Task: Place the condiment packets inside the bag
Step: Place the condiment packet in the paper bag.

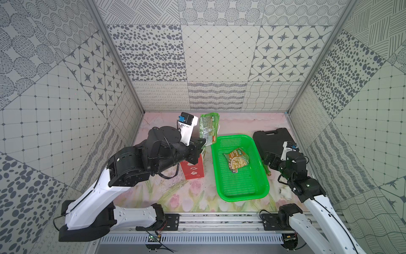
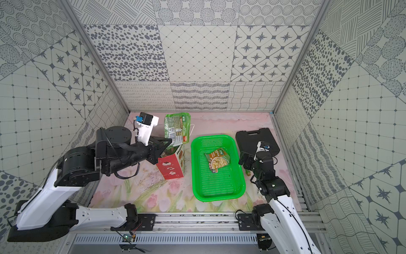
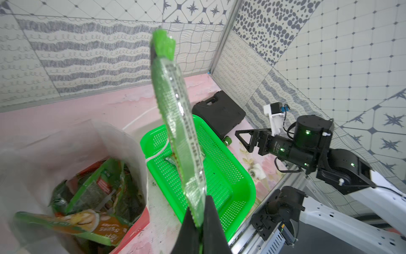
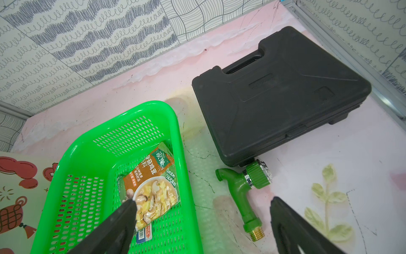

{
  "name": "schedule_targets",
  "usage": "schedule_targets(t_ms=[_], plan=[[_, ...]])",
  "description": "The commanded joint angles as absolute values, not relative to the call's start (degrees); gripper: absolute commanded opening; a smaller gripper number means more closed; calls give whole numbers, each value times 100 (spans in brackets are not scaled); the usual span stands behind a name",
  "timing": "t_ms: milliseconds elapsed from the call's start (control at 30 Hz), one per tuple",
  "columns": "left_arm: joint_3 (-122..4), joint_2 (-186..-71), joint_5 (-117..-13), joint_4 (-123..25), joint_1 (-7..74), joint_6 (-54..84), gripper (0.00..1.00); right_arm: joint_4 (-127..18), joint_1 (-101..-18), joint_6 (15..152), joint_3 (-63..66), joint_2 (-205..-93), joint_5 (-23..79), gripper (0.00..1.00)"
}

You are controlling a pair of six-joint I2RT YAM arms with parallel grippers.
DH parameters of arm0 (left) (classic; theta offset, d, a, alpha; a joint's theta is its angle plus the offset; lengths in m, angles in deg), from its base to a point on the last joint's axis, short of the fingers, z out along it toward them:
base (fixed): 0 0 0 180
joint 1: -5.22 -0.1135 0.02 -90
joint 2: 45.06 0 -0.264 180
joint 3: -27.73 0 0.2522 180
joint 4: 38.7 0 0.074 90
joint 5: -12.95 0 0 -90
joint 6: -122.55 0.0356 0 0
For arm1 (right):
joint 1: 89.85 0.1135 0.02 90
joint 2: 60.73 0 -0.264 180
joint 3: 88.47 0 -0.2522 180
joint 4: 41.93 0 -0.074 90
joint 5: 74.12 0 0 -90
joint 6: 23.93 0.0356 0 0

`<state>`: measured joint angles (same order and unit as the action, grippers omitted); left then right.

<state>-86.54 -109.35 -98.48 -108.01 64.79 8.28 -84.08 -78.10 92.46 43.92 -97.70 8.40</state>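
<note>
From my console, the long green condiment packet [image 3: 178, 123] looks like glossy, crinkled plastic film. The red-and-white paper bag [image 2: 170, 169] reads matt. The green perforated plastic basket [image 4: 140, 107] shines smooth; the black plastic tool case [image 4: 281, 92] is matt and grainy.

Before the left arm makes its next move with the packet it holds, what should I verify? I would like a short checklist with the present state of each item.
1. Left gripper jaws shut firmly on the held packet: ok.
2. Bag mouth open, with room above the packets inside: ok.
3. Held packet centred over the bag mouth: cannot tell; in the left wrist view the mouth lies off to its side.
4. Held packet pointing down into the bag: not ok; it stands up from the jaws.
5. Right gripper open and away from the bag: ok.
6. Green basket emptied: not ok; one packet lies in it.
</note>
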Motion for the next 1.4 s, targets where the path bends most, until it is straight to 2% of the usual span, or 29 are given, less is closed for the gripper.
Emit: schedule_targets(t_ms=[0, 300, 600, 867, 1133, 1233, 1367], plan=[[-8851, -10929, -11378, -11463, 6491, 1196, 0, -8101, -7842, 9240, 4443, -9813, 904, 97], [-8957, -11596, -11376, -11972, 6034, 881, 0, -8087, -7842, 9235, 4441, -9830, 946, 97], [-8348, -12055, -9905, -11844, 5016, 360, 0, -8091, -7842, 9239, 4454, -9800, 979, 97], [-7663, -12243, -9089, -11491, 4414, 120, 0, -8085, -7843, 9236, 4472, -9755, 989, 97], [-7438, -12316, -8161, -11007, 4237, 184, 0, -8059, -7847, 9170, 4455, -9801, 1215, 97], [-7476, -12220, -7910, -10822, 4236, 295, 23, -7989, -7842, 9126, 4472, -9827, 1451, 97], [-7709, -11992, -8136, -10767, 4239, 559, 62, -7796, -7824, 9011, 4481, -9959, 2011, 97]])
